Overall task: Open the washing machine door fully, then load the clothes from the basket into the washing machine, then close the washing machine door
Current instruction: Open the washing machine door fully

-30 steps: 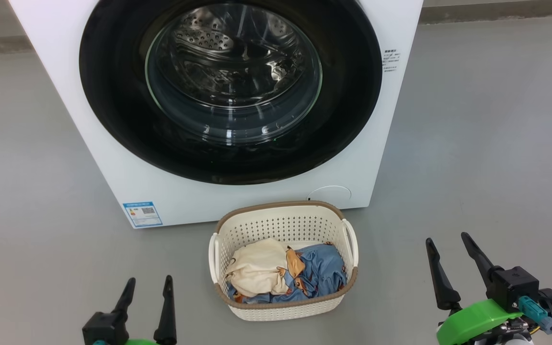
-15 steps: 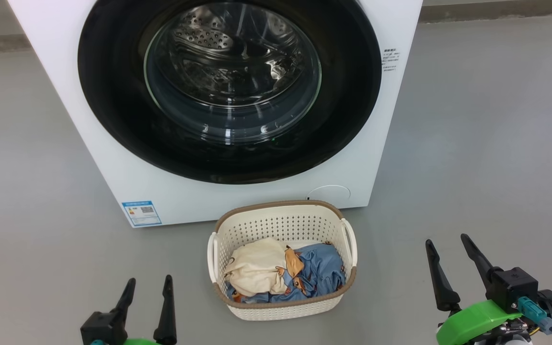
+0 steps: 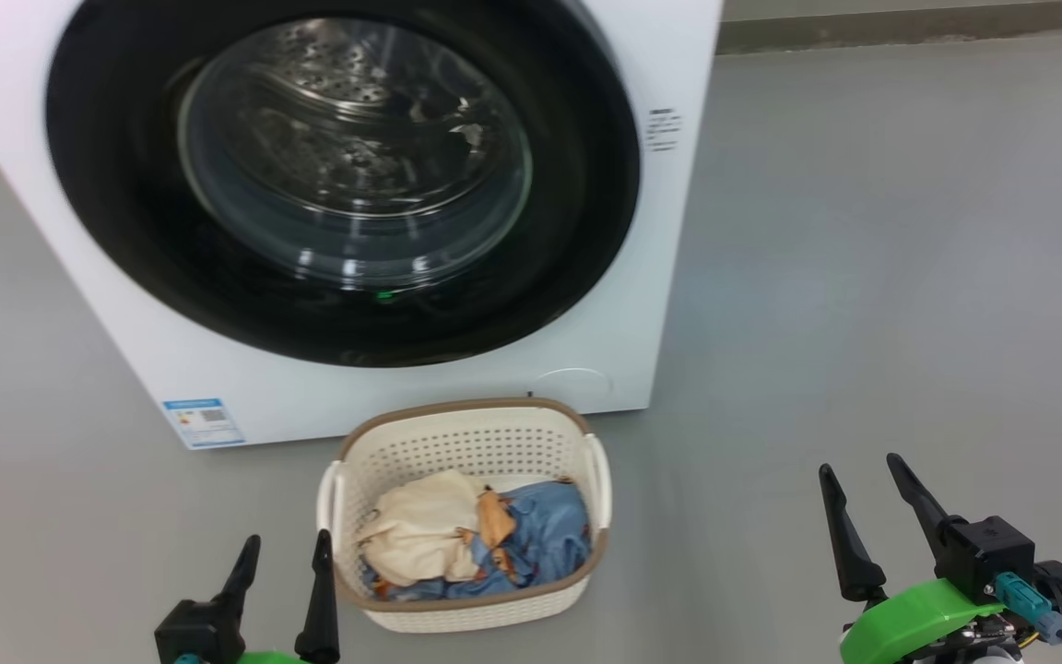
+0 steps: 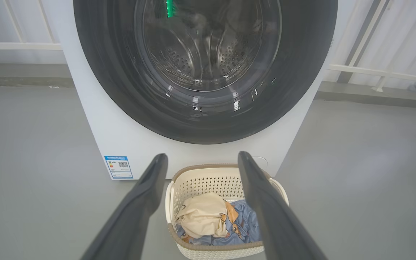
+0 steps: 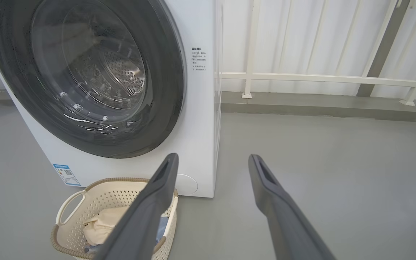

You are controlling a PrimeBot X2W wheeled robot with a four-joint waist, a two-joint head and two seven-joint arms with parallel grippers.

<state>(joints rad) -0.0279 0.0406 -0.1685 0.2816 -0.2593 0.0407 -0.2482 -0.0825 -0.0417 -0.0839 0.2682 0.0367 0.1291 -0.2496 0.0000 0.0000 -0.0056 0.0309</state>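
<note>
With your left claw (image 3: 289,538) and right claw (image 3: 859,464) spread and empty, treat the door (image 3: 116,231) as rigid, heavy and slick: hook its outer edge, never the glass (image 3: 356,157).

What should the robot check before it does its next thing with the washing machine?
1. Large round glossy black washing machine door open: not ok, it is shut.
2. Left end effector open, empty: ok.
3. Right end effector open, empty: ok.
4. Cream and blue printed clothes lying in the small cream perforated plastic basket: ok.
5. Basket out of the door's swing: cannot tell.
</note>
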